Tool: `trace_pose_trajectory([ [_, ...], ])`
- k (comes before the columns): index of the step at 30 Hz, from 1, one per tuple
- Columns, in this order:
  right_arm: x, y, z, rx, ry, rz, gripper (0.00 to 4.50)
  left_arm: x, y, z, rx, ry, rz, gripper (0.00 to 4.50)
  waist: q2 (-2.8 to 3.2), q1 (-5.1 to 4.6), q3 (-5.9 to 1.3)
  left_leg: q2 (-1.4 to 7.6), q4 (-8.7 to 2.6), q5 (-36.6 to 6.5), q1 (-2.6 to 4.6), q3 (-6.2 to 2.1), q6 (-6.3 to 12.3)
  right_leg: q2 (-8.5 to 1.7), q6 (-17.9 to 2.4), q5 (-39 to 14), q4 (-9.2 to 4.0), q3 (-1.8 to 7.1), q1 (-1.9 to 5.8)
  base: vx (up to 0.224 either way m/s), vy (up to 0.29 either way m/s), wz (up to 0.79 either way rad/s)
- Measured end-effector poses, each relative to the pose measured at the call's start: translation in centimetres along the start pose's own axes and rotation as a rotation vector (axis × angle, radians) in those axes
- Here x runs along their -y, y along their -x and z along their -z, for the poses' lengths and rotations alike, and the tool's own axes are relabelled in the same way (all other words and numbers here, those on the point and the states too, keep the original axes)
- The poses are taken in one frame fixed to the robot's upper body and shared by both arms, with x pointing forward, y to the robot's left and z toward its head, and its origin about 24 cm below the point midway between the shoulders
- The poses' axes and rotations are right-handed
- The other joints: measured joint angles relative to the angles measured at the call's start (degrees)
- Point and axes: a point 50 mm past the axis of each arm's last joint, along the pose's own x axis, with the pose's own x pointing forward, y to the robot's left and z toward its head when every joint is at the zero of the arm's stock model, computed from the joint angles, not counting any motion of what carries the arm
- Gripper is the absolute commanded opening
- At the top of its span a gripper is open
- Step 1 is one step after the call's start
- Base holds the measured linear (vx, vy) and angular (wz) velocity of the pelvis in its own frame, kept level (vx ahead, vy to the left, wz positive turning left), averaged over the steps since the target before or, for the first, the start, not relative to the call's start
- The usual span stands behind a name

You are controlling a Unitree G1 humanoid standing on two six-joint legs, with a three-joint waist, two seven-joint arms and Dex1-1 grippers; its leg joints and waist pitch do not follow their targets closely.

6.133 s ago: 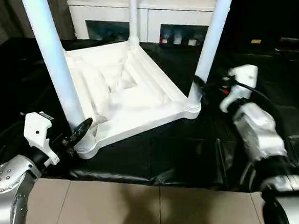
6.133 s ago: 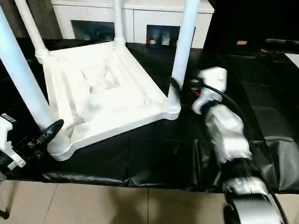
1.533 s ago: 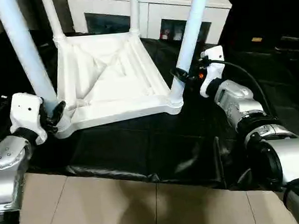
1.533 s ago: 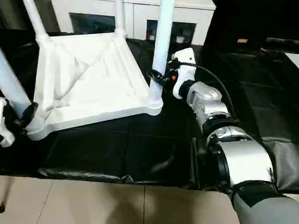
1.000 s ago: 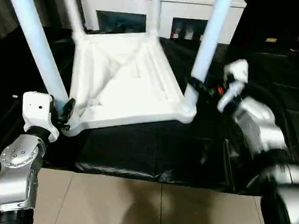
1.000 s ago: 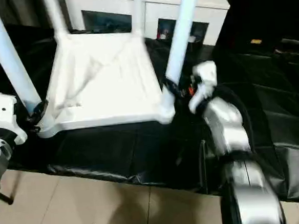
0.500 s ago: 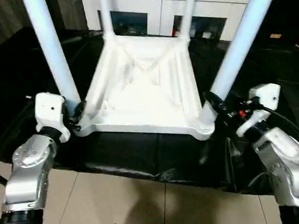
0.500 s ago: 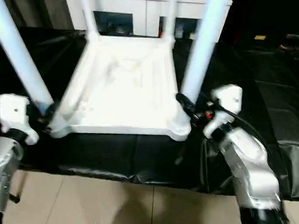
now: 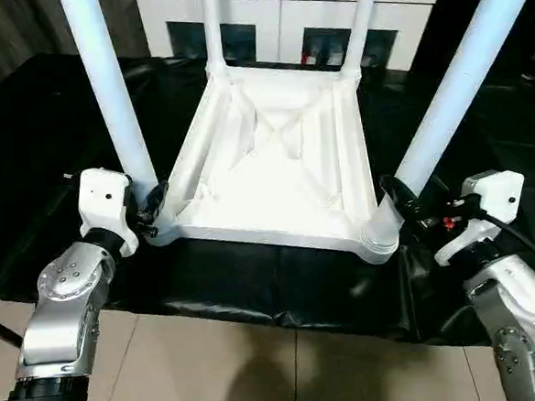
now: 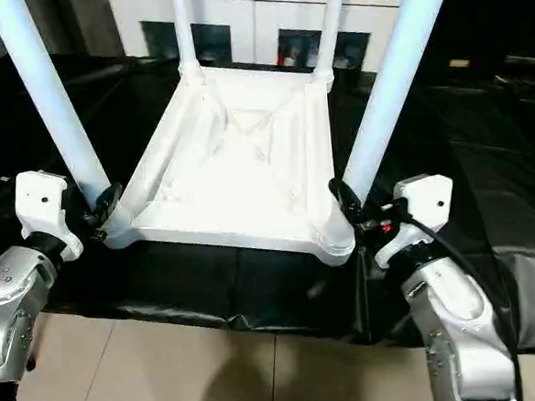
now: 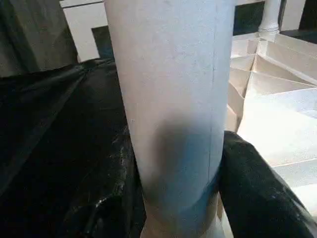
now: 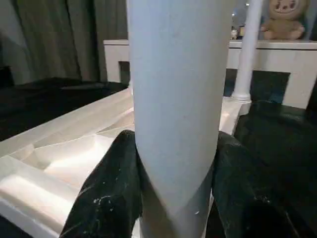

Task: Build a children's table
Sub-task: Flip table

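In the head views the children's table (image 9: 274, 168) is seen lying upside down on a black sheet (image 9: 282, 277), its ribbed underside turned up, its long axis running away from the robot, and four legs standing up from the corner sockets. The near left leg (image 9: 108, 92) rises almost upright; the near right leg (image 9: 465, 72) leans to the right. Both silver forearms are stretched forward low over the sheet. The left gripper (image 9: 149, 211) is closed around the base of the near left leg, the right gripper (image 9: 406, 205) around the base of the near right leg. A white cabinet (image 9: 282, 16) stands behind. In the left wrist view the leg is clamped between two black fingers (image 11: 247, 188). In the right wrist view the other leg is likewise held between black fingers (image 12: 106, 193).
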Motion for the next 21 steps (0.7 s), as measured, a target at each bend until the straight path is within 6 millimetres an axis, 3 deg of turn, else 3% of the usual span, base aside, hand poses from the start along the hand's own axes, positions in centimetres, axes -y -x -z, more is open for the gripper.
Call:
trace_pose_trajectory([
  [1,0.0,0.0,0.0,0.0,0.0,0.003,1.7,0.0,0.0,0.0,0.0,0.003,0.002,2.04,0.01,0.0,-0.01,0.0,0.0,0.0,0.0,0.0,0.0,0.0,0.0,0.0,0.0,0.0,0.01,0.0,0.0,0.0],
  [2,0.0,0.0,0.0,0.001,-0.002,0.005,2.39,0.1,0.0,0.0,0.001,0.014,0.008,2.74,0.03,0.0,-0.01,-0.01,0.0,0.0,0.0,0.0,0.0,0.0,-0.01,0.01,0.0,0.01,0.01,0.0,0.0,0.0],
  [7,0.6,0.3,-0.7,0.081,-0.012,0.05,2.59,0.5,0.8,0.0,0.018,0.044,0.029,2.94,0.26,-0.1,-0.23,-0.02,0.01,0.0,0.06,0.0,0.0,0.0,-0.09,0.06,-0.01,0.04,0.08,0.0,0.0,0.0],
  [8,0.6,0.4,-0.7,0.095,-0.027,0.067,2.85,0.5,0.9,0.2,0.013,0.048,0.034,3.17,0.34,-0.11,-0.29,-0.02,0.0,0.0,0.06,0.0,0.0,0.0,-0.05,0.03,-0.01,0.03,0.07,0.0,0.0,0.0],
  [12,0.5,1.8,-0.2,0.095,-0.079,0.071,2.99,0.2,1.6,0.7,0.012,0.079,0.028,3.31,0.99,-0.21,-0.65,-0.05,0.0,-0.01,0.08,-0.03,0.01,0.01,0.07,-0.03,-0.03,0.09,0.1,0.0,0.0,0.0],
  [13,0.4,1.9,-0.2,0.1,-0.099,0.059,3.0,0.1,1.7,0.7,0.02,0.09,0.025,3.53,1.15,-0.28,-0.74,-0.05,0.0,-0.01,0.09,-0.03,0.01,0.01,0.07,-0.03,-0.03,0.09,0.1,0.0,0.0,0.0],
  [17,0.6,2.8,-0.2,0.127,-0.205,0.011,3.0,0.6,1.5,-0.1,0.072,0.131,0.032,3.65,1.8,-0.32,-1.1,-0.07,0.0,-0.01,0.15,-0.08,0.01,0.01,0.11,-0.06,-0.06,0.08,0.14,0.0,0.0,0.0],
  [21,1.4,4.1,-0.1,0.118,-0.274,-0.029,3.0,0.6,1.5,-0.3,0.095,0.17,0.023,4.05,2.11,-0.41,-1.27,-0.09,0.0,-0.01,0.12,-0.18,0.01,0.02,0.14,-0.08,-0.1,0.01,0.16,0.0,0.0,0.0],
])
